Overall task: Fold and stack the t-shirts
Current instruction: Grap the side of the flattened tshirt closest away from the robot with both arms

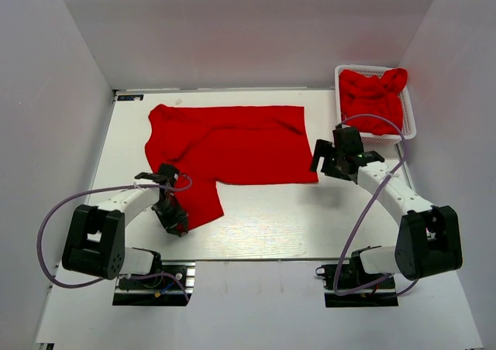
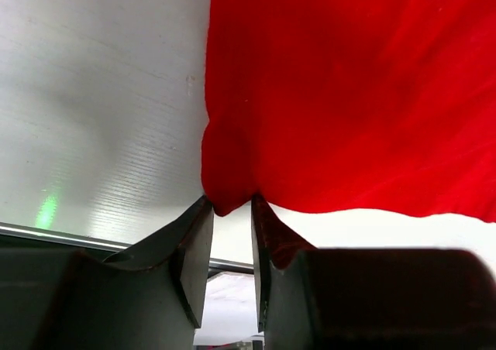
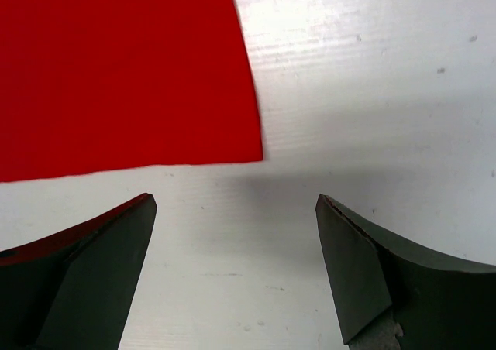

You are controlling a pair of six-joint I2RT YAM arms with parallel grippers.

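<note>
Pinching the near-left tip of the spread t-shirt (image 1: pixel 232 145), the left end effector (image 1: pixel 172 214) has its two dark fingers drawn close together on a small fold of bright red cloth; the left wrist view shows that tip (image 2: pixel 229 199) caught between them, with the rest of the fabric running away up and to the right over the pale counter (image 1: pixel 271 218). This t-shirt lies mostly flat across the far middle of the counter, a narrower flap reaching toward the near left where it is gripped. The right end effector (image 1: pixel 329 160) sits just beside the garment's near-right corner with its fingers well apart and nothing between them; in the right wrist view that square red corner (image 3: pixel 248 145) lies just ahead of the gap, over bare white surface. At the far right stands a white lattice basket (image 1: pixel 408 121) with more red t-shirts (image 1: pixel 372 94) heaped inside, one draped toward its far rim. A small dark tag (image 1: pixel 130 97) lies at the counter's far left corner, its print too small to read.
</note>
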